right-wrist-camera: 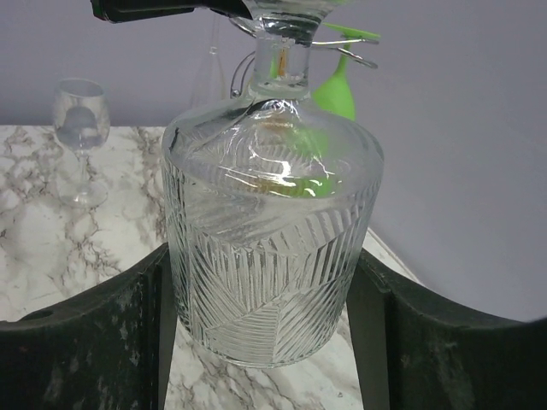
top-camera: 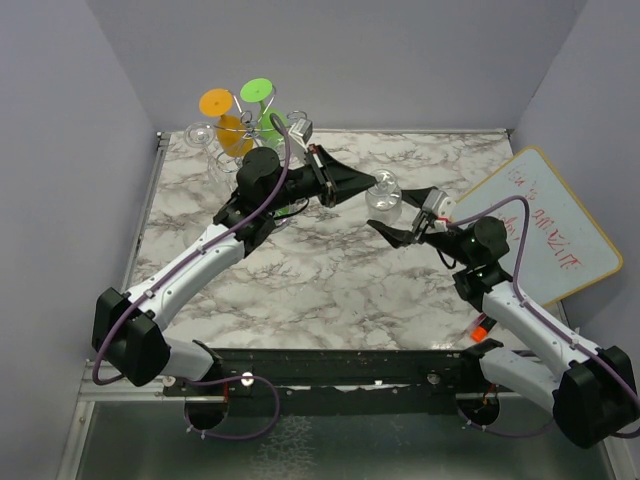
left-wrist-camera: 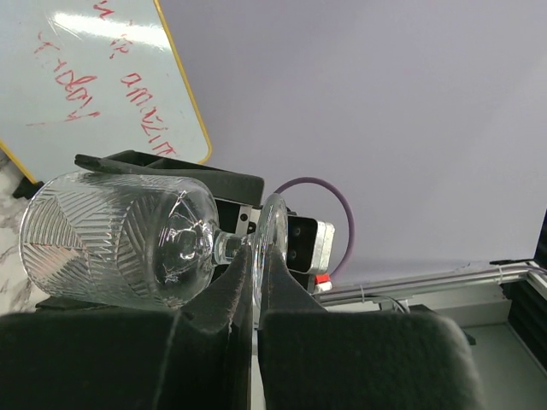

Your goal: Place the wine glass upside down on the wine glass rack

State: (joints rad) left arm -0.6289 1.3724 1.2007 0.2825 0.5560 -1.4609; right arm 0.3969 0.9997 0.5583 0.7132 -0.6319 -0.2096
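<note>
A clear ribbed wine glass [top-camera: 383, 195] hangs in the air over the back middle of the marble table [top-camera: 330, 290]. My left gripper [top-camera: 368, 186] is shut on its round foot [left-wrist-camera: 272, 239], which stands edge-on between the two black pads. My right gripper [top-camera: 402, 222] straddles the bowl [right-wrist-camera: 269, 256], with one finger [right-wrist-camera: 128, 325] against each side as far as I can see. The silver wire wine glass rack [top-camera: 262, 125] stands at the back left. An orange glass [top-camera: 225, 118] and a green glass [top-camera: 262, 105] hang on it upside down.
A clear wine glass [right-wrist-camera: 79, 137] stands upright on the table in front of the rack. A whiteboard [top-camera: 545, 230] with red writing leans against the right wall. Purple walls enclose the table.
</note>
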